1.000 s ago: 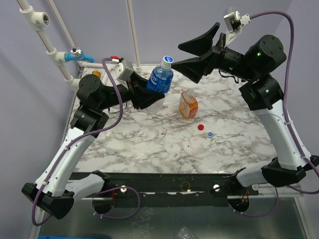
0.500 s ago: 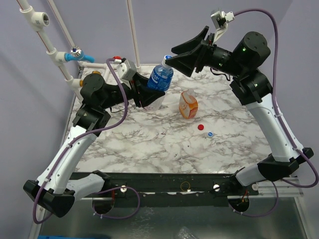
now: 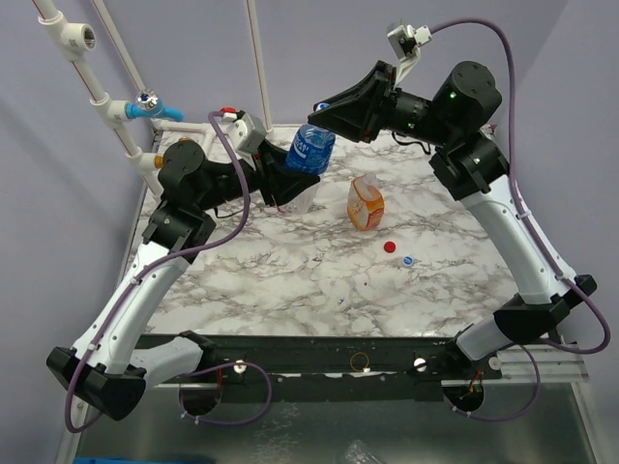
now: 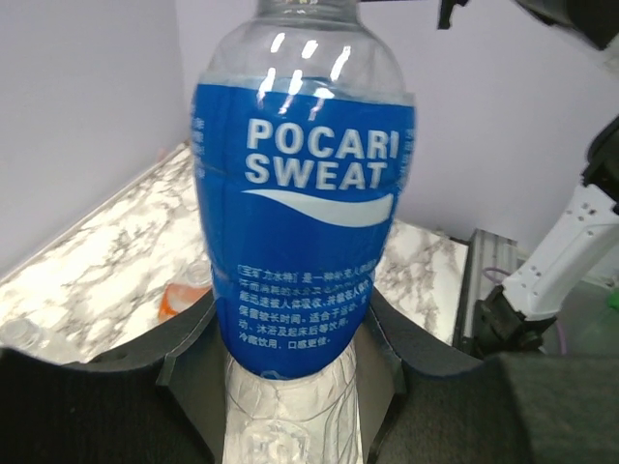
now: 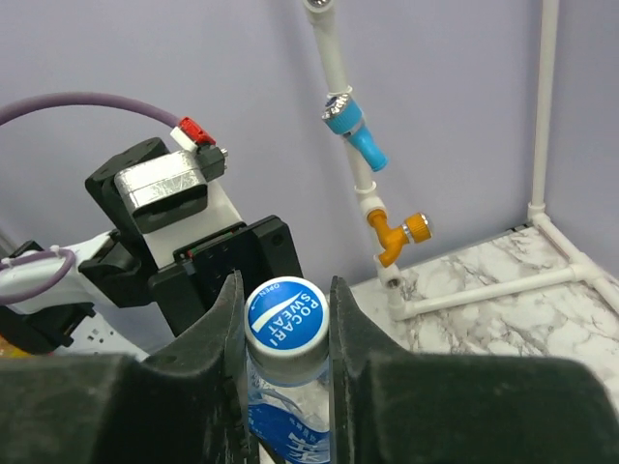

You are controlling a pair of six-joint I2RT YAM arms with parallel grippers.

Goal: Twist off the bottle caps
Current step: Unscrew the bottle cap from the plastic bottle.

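Blue-labelled bottle (image 4: 300,193) sits clamped low on its body in the left gripper (image 3: 287,186), over the far-left part of the table (image 3: 290,290). The right gripper (image 3: 325,108) presses its fingers (image 5: 227,319) on either side of the blue-and-white cap (image 5: 285,311). The bottle stands near upright, neck leaning toward the right arm. White pipes (image 3: 261,68) rise just behind. An orange bottle (image 3: 366,203) lies near on the right, with a red cap (image 3: 390,246) and a blue cap (image 3: 407,260) loose in front of it. Bare marble runs toward the near edge.
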